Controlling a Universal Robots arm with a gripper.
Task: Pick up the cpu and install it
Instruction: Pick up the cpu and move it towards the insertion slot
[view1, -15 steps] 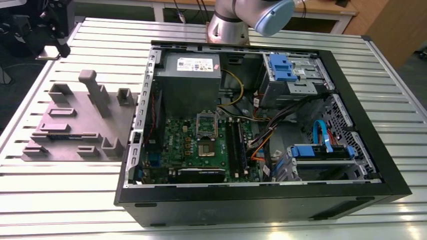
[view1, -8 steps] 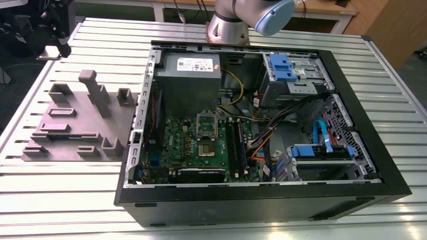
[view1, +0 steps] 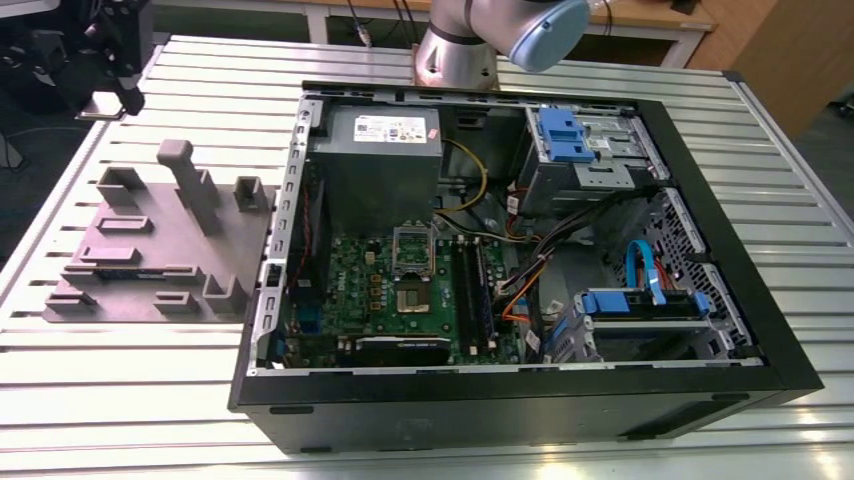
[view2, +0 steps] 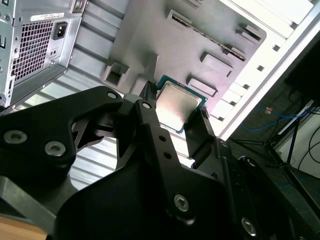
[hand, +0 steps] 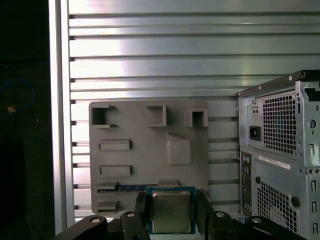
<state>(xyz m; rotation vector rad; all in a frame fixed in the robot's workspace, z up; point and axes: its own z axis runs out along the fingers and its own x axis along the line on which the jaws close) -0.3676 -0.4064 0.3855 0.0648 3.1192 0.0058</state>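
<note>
First wrist view: hand (hand: 171, 205) clenched on cpu (hand: 171, 212), fingers (hand: 141, 210) pinching opposite edges. We judge this grip keeps chip level and faces untouched. We place cpu clear above grey holder block (hand: 150, 150) on desk (hand: 150, 45), beside computer case (view1: 534, 250). Motherboard socket (view1: 411, 292) looks vacant.

Jaws clamped around the cpu (hand: 171, 211)

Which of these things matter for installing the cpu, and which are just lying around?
In the job:
silvery square cpu chip
black gripper clamping it
square socket on the green motherboard

Just about:
big grey metal box
blue drive brackets
grey plastic parts tray
</note>
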